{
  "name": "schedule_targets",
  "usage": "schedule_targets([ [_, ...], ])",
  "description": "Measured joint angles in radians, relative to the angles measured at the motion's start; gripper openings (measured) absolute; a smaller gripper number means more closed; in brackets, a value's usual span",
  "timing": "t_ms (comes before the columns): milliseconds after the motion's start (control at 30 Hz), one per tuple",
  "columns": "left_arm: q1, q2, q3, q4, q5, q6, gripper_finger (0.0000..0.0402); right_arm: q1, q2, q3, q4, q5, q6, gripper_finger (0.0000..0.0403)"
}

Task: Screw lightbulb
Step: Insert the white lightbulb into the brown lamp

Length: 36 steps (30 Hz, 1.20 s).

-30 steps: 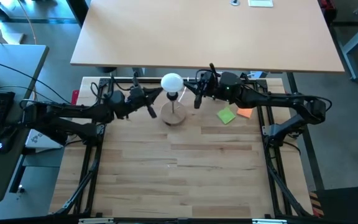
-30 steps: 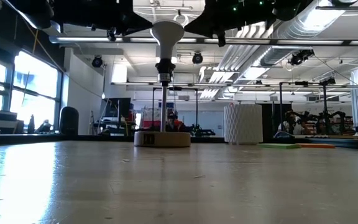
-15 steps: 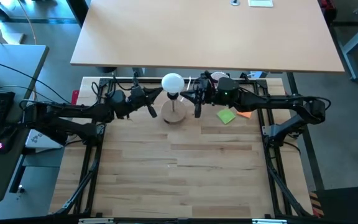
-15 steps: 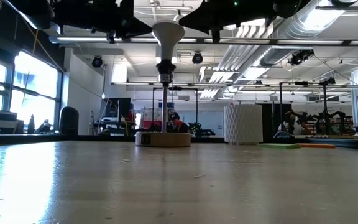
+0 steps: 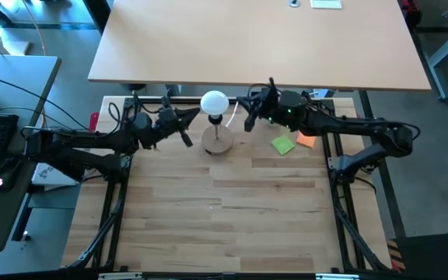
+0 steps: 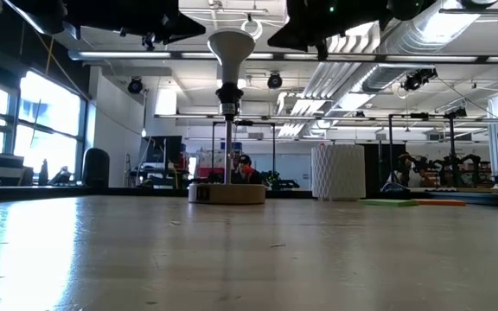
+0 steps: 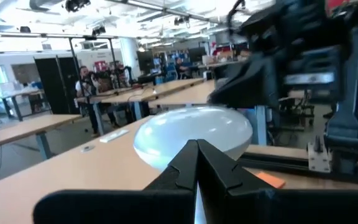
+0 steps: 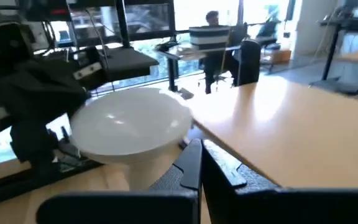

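Note:
The white lightbulb (image 5: 215, 102) sits upright, base down, in the black socket (image 6: 229, 93) on top of a thin post. The post rises from a round wooden disc (image 5: 218, 142) on the table. My left gripper (image 5: 197, 116) is shut and level on the bulb's left, its tip close to the globe (image 7: 191, 127). My right gripper (image 5: 239, 103) is shut and level on the bulb's right, facing the globe (image 8: 129, 127). In the low view a narrow gap shows between each gripper and the globe (image 6: 232, 45).
A green note (image 5: 284, 145) and an orange note (image 5: 305, 141) lie right of the stand, under my right arm. A white perforated cup (image 6: 339, 171) stands at the back right. A second light table (image 5: 259, 39) lies beyond the far edge. The near half of the table has free room.
My right gripper has swung sideways at the wrist and now stands a little farther from the globe. The bulb and its stand have kept still.

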Motion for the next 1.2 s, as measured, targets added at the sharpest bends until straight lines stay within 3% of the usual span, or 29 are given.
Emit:
schedule_targets([
  [233,0.027,0.011,0.0,0.032,0.054,-0.008,0.0,-0.06,0.052,0.0,0.081,-0.181,0.055,0.0],
  [733,0.068,0.048,0.001,0.057,0.067,-0.034,0.0,-0.018,0.059,0.0,0.112,-0.309,0.079,0.0],
  [900,0.085,0.048,0.001,0.056,0.067,-0.034,0.0,0.007,0.059,0.0,0.112,-0.295,0.049,0.0],
  [1133,0.064,0.016,0.001,0.01,0.063,-0.034,0.0,-0.017,0.058,0.0,0.104,-0.035,-0.048,0.0],
  [1200,0.06,0.013,0.001,0.002,0.063,-0.034,0.0,-0.044,0.072,0.0,0.112,-0.044,-0.033,0.0],
])
